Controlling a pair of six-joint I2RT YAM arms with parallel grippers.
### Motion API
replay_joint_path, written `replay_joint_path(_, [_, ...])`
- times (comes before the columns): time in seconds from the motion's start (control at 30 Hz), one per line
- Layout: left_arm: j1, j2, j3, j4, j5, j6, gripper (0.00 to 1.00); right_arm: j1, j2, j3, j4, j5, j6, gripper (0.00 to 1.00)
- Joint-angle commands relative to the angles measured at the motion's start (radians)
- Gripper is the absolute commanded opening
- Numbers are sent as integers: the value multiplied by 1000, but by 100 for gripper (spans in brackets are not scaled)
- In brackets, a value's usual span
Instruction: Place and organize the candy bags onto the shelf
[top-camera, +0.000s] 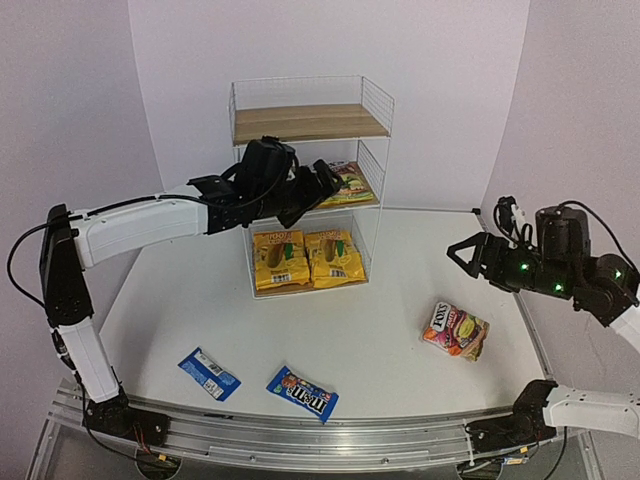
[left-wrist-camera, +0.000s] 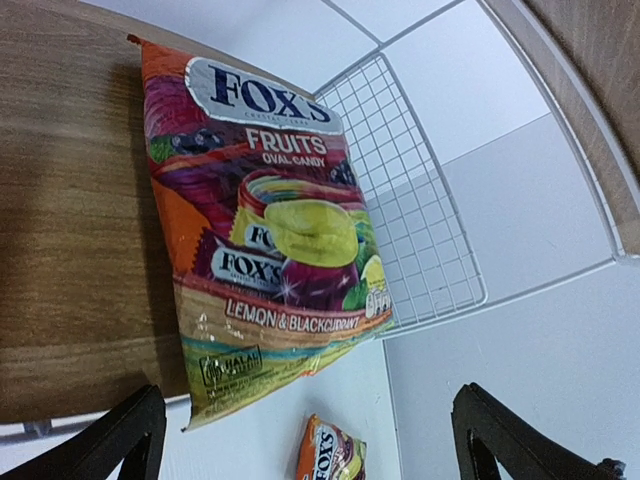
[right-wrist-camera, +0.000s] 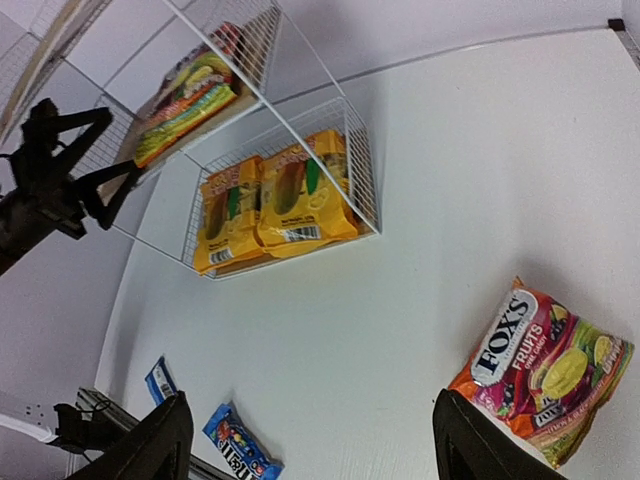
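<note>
The shelf (top-camera: 310, 122) stands at the back middle. Two yellow candy bags (top-camera: 281, 260) (top-camera: 335, 257) lie side by side on its bottom board. A red-pink Fox's bag (left-wrist-camera: 265, 230) lies flat on the middle board, its lower edge hanging over the front. My left gripper (top-camera: 318, 185) is open just in front of that bag, not touching it. A second Fox's bag (top-camera: 455, 330) lies on the table at the right. My right gripper (top-camera: 462, 258) hangs open above the table, up and to the right of it. Two blue packets (top-camera: 209, 373) (top-camera: 302, 391) lie near the front edge.
The shelf's top board is bare wood. White wire side panels (left-wrist-camera: 400, 200) close in the middle board beside the bag. In the right wrist view the left arm (right-wrist-camera: 50, 190) reaches in from the left toward the shelf (right-wrist-camera: 260, 90).
</note>
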Motion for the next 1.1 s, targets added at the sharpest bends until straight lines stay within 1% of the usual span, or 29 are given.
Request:
replay_joint_path(0.0, [-51, -81, -25, -46, 42, 68, 100, 5, 77, 44, -194, 92, 33, 81])
replay_joint_path(0.1, [-92, -119, -64, -64, 53, 94, 100, 5, 135, 64, -335, 171, 92, 85])
replay_joint_path(0.17, [-124, -162, -115, -69, 78, 109, 100, 3, 148, 52, -386, 210, 135, 87])
replay_joint_path(0.27, [-184, -221, -208, -99, 83, 117, 100, -1, 130, 5, -415, 276, 184, 93])
replay_joint_path(0.37, [-243, -294, -337, -53, 135, 163, 100, -36, 131, -38, -417, 281, 181, 96])
replay_joint_path(0.43, [-262, -328, -440, -8, 223, 196, 100, -86, 150, -66, -410, 231, 160, 97])
replay_joint_path(0.5, [-274, -353, -513, 21, 272, 214, 100, -172, 184, -102, -388, 145, 125, 98])
replay_joint_path(0.6, [-280, -388, -630, 98, 352, 203, 100, -327, 227, -177, -284, -35, 68, 97])
replay_joint_path(0.7, [-283, -425, -710, 180, 391, 190, 100, -433, 259, -252, -173, -134, 35, 96])
replay_joint_path(0.77, [-285, -442, -737, 188, 387, 178, 100, -509, 288, -320, -90, -233, 19, 94])
replay_joint_path(0.87, [-285, -456, -749, 188, 366, 172, 100, -618, 332, -412, 77, -392, 30, 86])
replay_joint_path(0.93, [-285, -457, -745, 178, 353, 175, 100, -645, 348, -446, 134, -405, 39, 83])
replay_joint_path(1.07, [-285, -438, -726, 161, 346, 181, 100, -683, 354, -484, 178, -415, 31, 79])
